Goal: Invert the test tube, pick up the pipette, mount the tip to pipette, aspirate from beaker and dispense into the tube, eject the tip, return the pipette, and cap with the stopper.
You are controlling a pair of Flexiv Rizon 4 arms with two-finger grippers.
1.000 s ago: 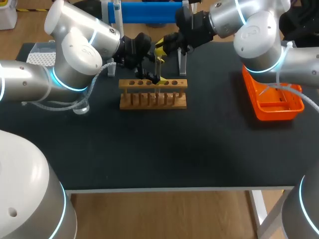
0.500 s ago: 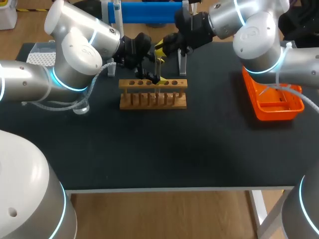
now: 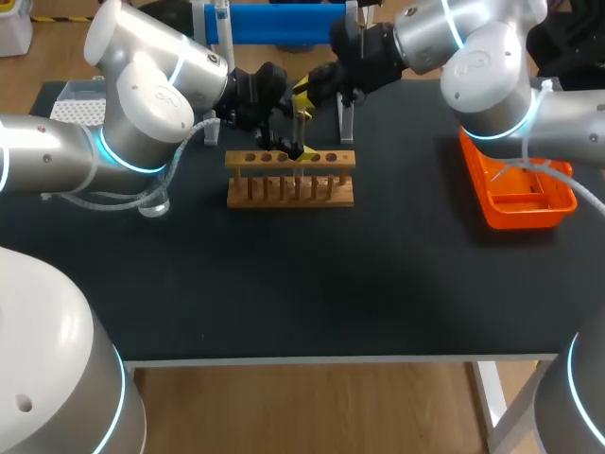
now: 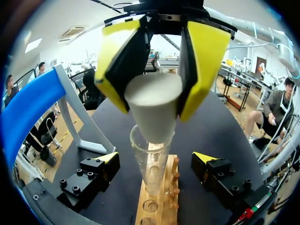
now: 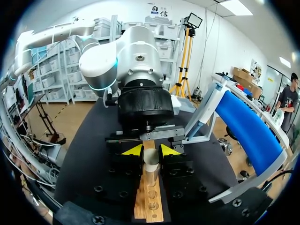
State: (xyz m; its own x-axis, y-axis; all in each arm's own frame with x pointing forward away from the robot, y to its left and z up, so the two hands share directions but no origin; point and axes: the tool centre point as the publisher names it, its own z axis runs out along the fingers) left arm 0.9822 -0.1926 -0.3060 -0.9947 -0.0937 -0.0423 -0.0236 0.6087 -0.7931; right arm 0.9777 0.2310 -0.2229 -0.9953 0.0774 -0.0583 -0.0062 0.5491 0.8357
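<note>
A clear test tube (image 4: 151,161) stands upright in the wooden rack (image 3: 290,178) at the back middle of the table. My right gripper (image 3: 302,90) hangs right over it, shut on a white tapered stopper (image 4: 153,105). The stopper's narrow end sits at the tube's mouth. In the right wrist view the stopper (image 5: 150,158) shows between that gripper's (image 5: 151,151) two yellow tips, with the rack (image 5: 149,201) below. My left gripper (image 4: 157,159) is low by the rack, open wide, its fingers on either side of the tube without touching it; in the head view this gripper (image 3: 286,148) sits at the rack's top.
An orange tray (image 3: 558,200) lies at the right. A blue bar on grey legs (image 3: 274,23) stands behind the rack. A white tip box (image 3: 76,106) is at the far left, and a clear glass vessel (image 3: 155,203) sits under my left arm.
</note>
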